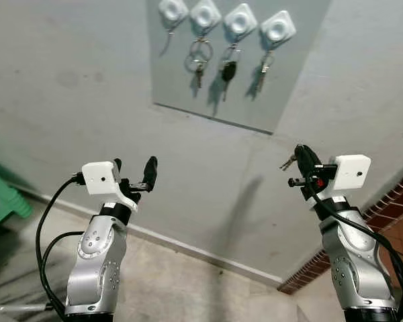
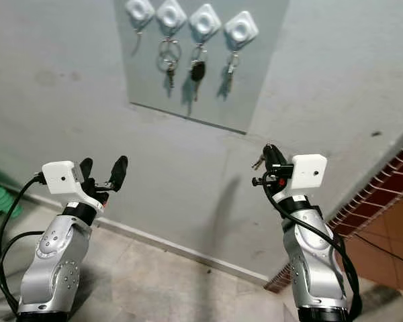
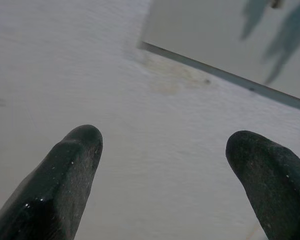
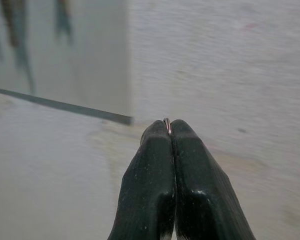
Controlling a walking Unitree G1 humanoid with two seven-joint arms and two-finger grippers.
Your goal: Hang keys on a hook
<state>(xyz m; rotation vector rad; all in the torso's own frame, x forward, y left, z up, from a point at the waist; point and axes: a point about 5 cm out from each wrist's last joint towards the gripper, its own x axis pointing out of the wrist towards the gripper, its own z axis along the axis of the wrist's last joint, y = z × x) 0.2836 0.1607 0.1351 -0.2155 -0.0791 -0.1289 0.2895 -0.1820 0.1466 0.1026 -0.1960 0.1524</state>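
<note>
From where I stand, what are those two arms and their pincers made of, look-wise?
Both arms are silver metal with rounded, screw-dotted joints and loose black cables. Each wrist carries a white camera box. The left gripper and right gripper each have two long black fingers; a small red spot marks the right wrist.

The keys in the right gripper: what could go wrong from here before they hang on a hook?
The right gripper pinches the keys only by a thin ring at the very tips of its shut jaws, so they might slip out. The one free hook sits far left, beside the hanging key ring, which the reaching arm could knock.
</note>
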